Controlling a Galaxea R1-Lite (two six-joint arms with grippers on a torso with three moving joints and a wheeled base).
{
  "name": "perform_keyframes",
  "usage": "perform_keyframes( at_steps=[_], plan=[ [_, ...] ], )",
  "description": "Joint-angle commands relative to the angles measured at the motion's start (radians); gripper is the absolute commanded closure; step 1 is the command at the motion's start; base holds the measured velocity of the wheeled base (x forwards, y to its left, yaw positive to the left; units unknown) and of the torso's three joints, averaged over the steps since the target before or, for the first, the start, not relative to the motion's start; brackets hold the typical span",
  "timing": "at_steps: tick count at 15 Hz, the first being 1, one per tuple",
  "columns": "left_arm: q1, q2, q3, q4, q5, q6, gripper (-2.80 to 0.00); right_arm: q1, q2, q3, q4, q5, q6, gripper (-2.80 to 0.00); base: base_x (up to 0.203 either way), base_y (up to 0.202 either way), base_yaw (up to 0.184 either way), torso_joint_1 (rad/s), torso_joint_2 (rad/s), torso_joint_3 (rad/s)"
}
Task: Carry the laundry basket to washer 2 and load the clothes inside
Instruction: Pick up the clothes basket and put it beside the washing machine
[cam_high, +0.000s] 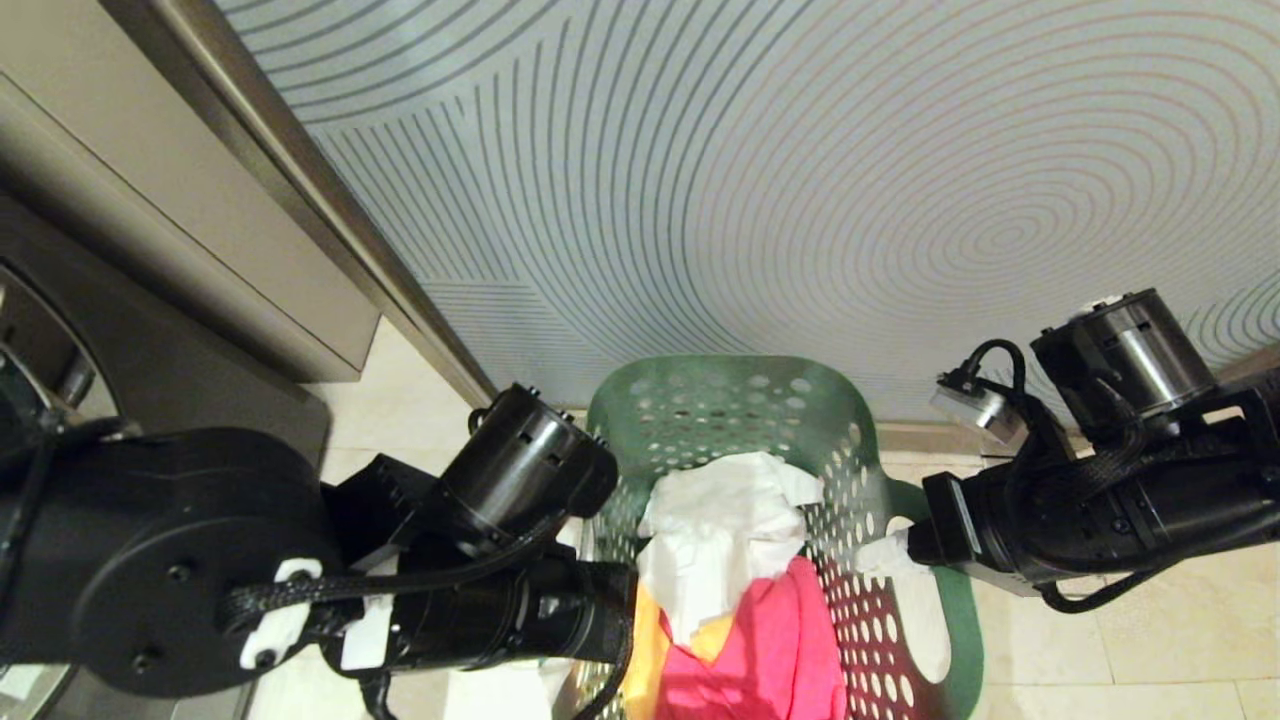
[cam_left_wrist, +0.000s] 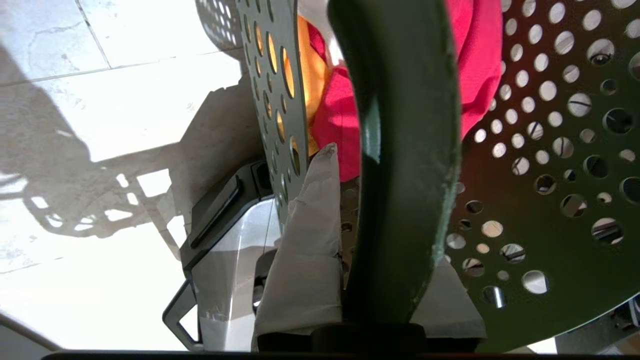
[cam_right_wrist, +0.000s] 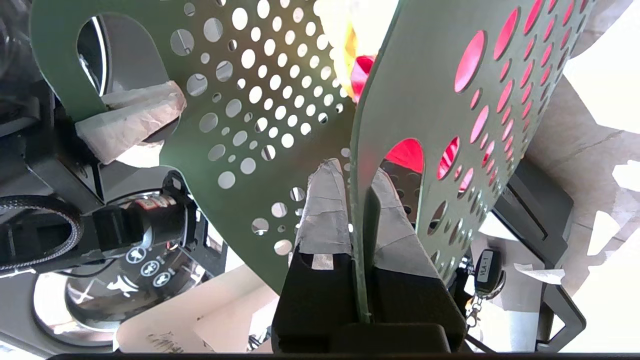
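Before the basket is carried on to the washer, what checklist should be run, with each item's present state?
1. Left gripper shut on the basket rim: ok, fingers on both sides of the rim.
2. Right gripper shut on the opposite rim: ok, the wall sits between its fingers.
3. Clothes inside the basket: ok, white, pink and yellow pieces lie below the rim.
4. Basket level: cannot tell.
5. Washer door open: cannot tell, only part of a chrome-rimmed door shows.
6. Which washer that is: cannot tell, no numeral shows.
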Motion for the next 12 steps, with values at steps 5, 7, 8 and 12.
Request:
perform_keyframes(
  at_steps=[5,7,8,12],
  plan=[
    [-0.01,-0.009,0.001,0.016,0.001,-0.002,0.0,0.002,-0.018,0.034,0.007,0.001,0.004,0.0,0.0,0.0,0.0,0.003,0.0,0.201],
    [-0.027,-0.018,0.016,0.024,0.001,-0.003,0.0,0.002,-0.019,0.049,0.006,-0.02,0.003,0.0,0.0,0.0,0.0,0.004,0.0,0.204],
    [-0.031,-0.02,0.017,0.031,0.001,-0.003,0.0,0.002,-0.019,0.054,0.006,-0.025,0.002,0.0,0.0,0.0,0.0,0.006,0.0,0.203],
    [-0.037,-0.039,0.017,0.061,0.001,-0.003,0.0,0.002,-0.025,0.072,0.006,-0.024,-0.014,0.0,0.0,0.0,0.0,0.0,0.0,0.201]
  ],
)
